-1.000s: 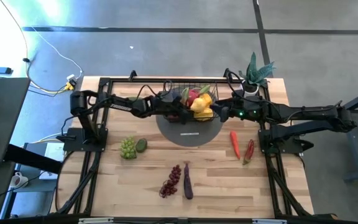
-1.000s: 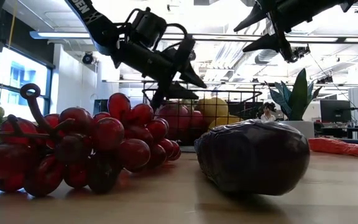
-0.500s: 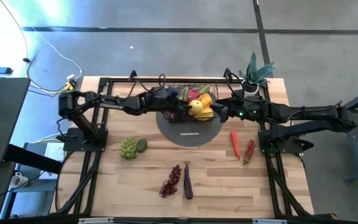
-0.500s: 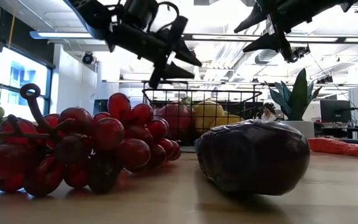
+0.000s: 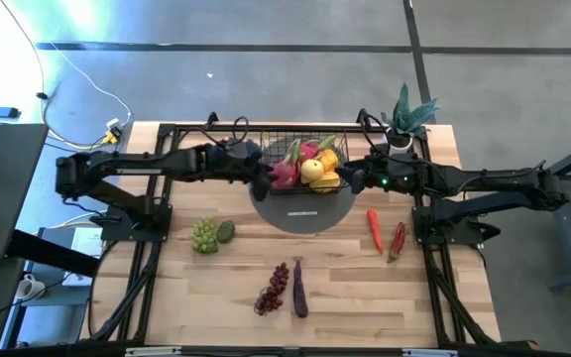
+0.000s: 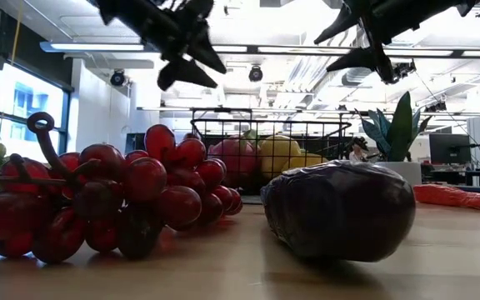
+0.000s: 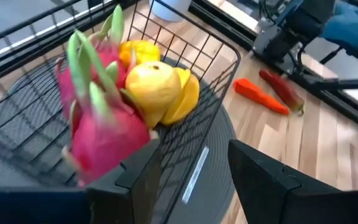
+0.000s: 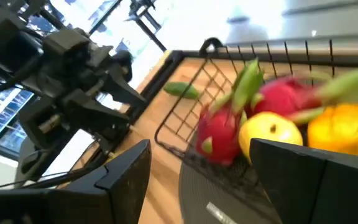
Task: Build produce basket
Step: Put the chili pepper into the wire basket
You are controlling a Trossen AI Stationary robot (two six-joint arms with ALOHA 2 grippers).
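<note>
Flanking the basket rim, both claws gape empty.

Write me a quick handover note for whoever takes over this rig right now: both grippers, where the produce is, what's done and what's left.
Left gripper: jaws open, empty, raised at the basket's left edge.
Right gripper: jaws open, empty, raised at the basket's right edge.
Basket: on the grey disc, far centre of the table.
Done: pink dragon fruits and yellow fruits are in the basket.
Left on the table: green grapes with a small green fruit beside them on the left; red grapes and eggplant near the front; an orange carrot and a red chili on the right.
</note>
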